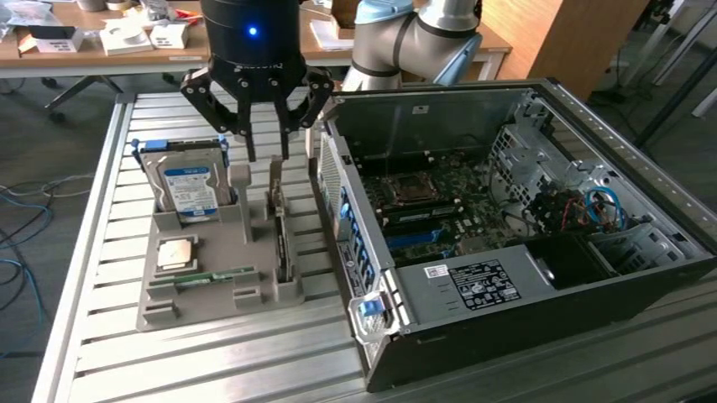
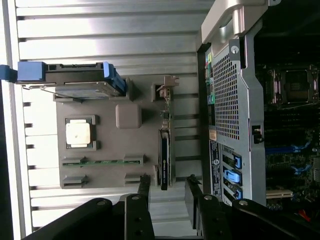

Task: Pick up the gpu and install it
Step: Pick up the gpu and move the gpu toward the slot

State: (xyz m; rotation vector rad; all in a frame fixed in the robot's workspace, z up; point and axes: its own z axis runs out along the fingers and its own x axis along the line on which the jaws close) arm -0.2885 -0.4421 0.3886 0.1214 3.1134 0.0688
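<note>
Exterior view, left to right

- Upper left of frame: a cluttered wooden desk (image 1: 67, 52) behind the work area
- Left side: slatted metal table (image 1: 90, 277) carrying a grey parts holder (image 1: 218, 243)
- Upper left of the holder: hard drive (image 1: 191, 189) with a blue-white label, standing on edge in its slot
- Below it: a square processor chip (image 1: 177, 252) lying flat in a recess, then a narrow green memory stick (image 1: 204, 277) lying across the holder's lower part
- Right edge of the holder: the gpu (image 1: 284, 252), a thin dark card standing on its long edge in a slot, just beside the case wall; not installed
- Directly over the gpu's far end, upper centre of frame: the gripper (image 1: 269, 155), black, with a blue light on its body
- Claw is partly open and holds nothing; in the wrist view the two fingers (image 2: 144, 192) stand on either side of the card's end, with a gap visible on each side
- Above and to the right of the gripper: grey robot arm (image 1: 415, 34)
- Centre to right: open computer case (image 1: 471, 344) lying on its side, side panel off
- Inside it: motherboard (image 1: 448, 214) with a bare processor socket (image 1: 411, 189) and blue slots below that
- Lower centre of the case: power supply (image 1: 482, 281) with a white-printed label
- Far right: blue and red cables (image 1: 599, 206) near the drive bays
</note>
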